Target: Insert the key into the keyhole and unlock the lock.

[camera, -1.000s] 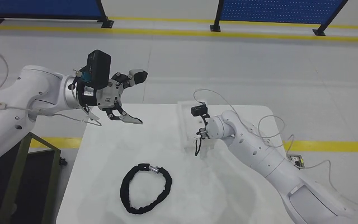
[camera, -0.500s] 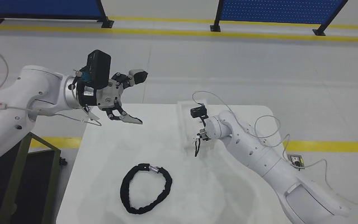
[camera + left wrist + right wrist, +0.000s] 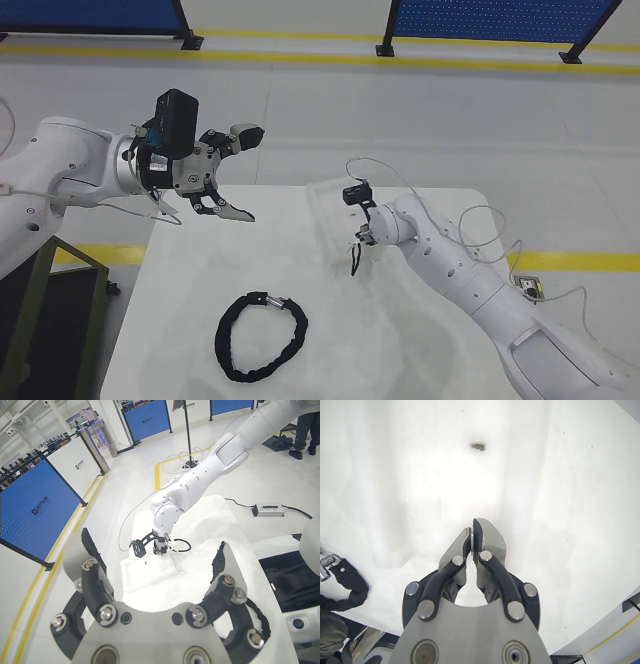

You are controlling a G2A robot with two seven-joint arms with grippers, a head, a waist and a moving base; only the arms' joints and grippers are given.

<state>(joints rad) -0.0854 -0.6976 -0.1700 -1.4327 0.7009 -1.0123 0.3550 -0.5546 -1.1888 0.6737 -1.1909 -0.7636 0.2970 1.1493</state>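
Key (image 3: 471,540) pinched edge-on between closed pads of right gripper (image 3: 472,525), over white tray (image 3: 140,580) at far edge of table (image 3: 430,340), likely gripped so for carrying and insertion. Chain lock (image 3: 261,335) lies near front edge, well apart. Left gripper (image 3: 249,172) spread wide, empty, above far left corner

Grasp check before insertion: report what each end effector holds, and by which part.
Right end effector pinches a metal piece, probably the key, by its flat faces; which end is unclear. Left end effector holds nothing.
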